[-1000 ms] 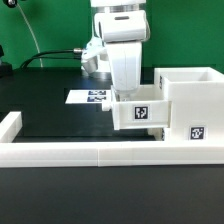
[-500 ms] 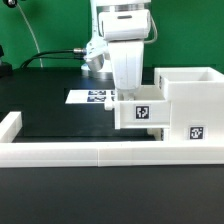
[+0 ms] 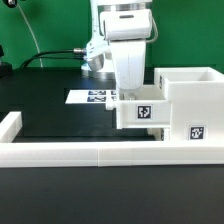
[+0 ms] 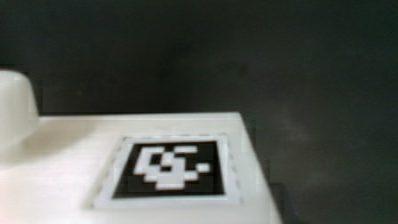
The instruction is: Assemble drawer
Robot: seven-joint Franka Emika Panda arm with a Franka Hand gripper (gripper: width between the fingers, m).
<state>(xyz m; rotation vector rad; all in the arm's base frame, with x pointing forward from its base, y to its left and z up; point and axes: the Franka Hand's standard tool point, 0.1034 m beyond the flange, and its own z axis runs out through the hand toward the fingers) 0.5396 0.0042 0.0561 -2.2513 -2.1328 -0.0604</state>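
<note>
In the exterior view a white drawer tray (image 3: pixel 141 112) with a black-and-white tag sticks out of the left side of the tall white drawer box (image 3: pixel 192 95), which carries its own tag (image 3: pixel 196 133). My gripper (image 3: pixel 125 97) reaches down onto the tray's left end. Its fingertips are hidden behind the tray wall, and it appears shut on the tray. The wrist view shows a white tagged face (image 4: pixel 169 165) close up, a rounded white part (image 4: pixel 11 105) beside it and the black table behind. No fingers show there. A second, closed tray is partly in view below the open one.
The marker board (image 3: pixel 92 97) lies on the black table behind the arm. A low white wall (image 3: pixel 70 152) borders the table at the front and turns up at the exterior view's left (image 3: pixel 10 125). A black cable hangs behind the arm.
The gripper and the tray have shifted a little toward the exterior view's right, so the tray sits slightly deeper in the box. The box has not moved.
</note>
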